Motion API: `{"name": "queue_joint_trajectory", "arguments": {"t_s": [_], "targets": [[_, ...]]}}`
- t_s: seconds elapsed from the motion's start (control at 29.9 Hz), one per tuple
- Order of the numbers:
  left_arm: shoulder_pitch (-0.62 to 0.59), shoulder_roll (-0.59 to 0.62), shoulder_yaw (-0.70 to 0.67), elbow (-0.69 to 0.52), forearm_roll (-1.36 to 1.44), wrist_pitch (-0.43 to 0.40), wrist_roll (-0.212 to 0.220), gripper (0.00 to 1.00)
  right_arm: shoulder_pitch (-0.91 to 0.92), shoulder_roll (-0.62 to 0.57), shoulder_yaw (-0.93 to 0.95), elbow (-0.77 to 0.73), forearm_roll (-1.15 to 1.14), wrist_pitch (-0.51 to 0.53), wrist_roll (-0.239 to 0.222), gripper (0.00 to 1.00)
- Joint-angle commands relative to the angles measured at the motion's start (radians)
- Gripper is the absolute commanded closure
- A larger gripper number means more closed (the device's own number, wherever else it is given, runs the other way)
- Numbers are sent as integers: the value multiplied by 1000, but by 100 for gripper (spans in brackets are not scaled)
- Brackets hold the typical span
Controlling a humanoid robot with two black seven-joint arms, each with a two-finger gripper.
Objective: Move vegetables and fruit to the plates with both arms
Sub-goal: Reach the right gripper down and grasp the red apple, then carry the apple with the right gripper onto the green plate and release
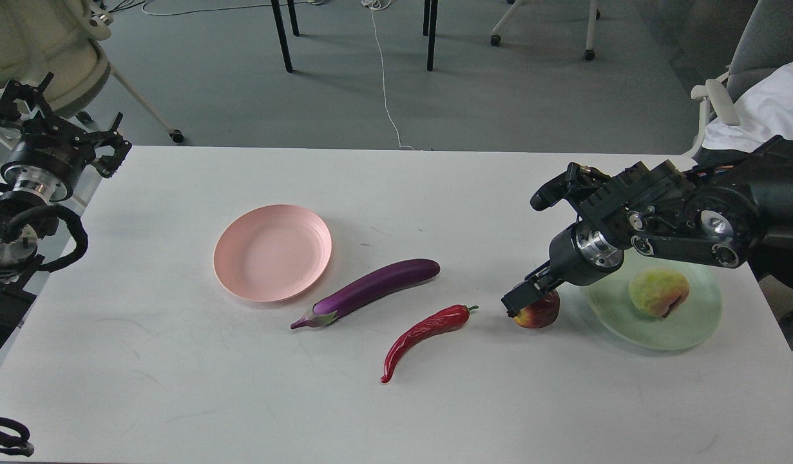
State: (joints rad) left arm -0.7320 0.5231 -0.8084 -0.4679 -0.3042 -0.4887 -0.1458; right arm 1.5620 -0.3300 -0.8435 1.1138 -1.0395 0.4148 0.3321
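Note:
The purple eggplant (377, 283) lies mid-table, just right of the empty pink plate (272, 252). The red chili (425, 330) lies in front of the eggplant. The dark-red pomegranate (542, 314) sits on the table just left of the mint green plate (628, 325), which holds the yellow-green fruit (658, 292). My right gripper (524, 298) is down on the pomegranate's upper left side and hides part of it; I cannot tell how its jaws stand. My left gripper (61, 125) hangs off the table's far left corner, its fingers spread and empty.
The white table's far edge (396, 148) runs behind the plates. Chair and table legs and a white cable are on the floor beyond it. My right arm (692, 222) reaches over the green plate's back rim.

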Motion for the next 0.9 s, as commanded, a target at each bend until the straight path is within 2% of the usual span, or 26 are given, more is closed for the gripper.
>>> {"name": "queue_joint_trajectory", "arguments": {"t_s": [0.0,0.17,0.53,0.7,0.87], "targets": [[0,-2,0,0,-1,0,0,2,-13,3,-3,-2,-1,-2,1,4],[2,-2,2,2,-1,0,0,2,-14,11,-6,-2,-2,-1,-1,10],[2,-2,2,2,0,0,0,2,-10,11,-8,0,-14,-1,1,41],[2,-2,2,2,0,0,0,2,39,-9,-5,9,-13,-1,1,41],[0,6,0,2,-1,0,0,2,125,-104,6,4,-14,-1,2,41]]}}
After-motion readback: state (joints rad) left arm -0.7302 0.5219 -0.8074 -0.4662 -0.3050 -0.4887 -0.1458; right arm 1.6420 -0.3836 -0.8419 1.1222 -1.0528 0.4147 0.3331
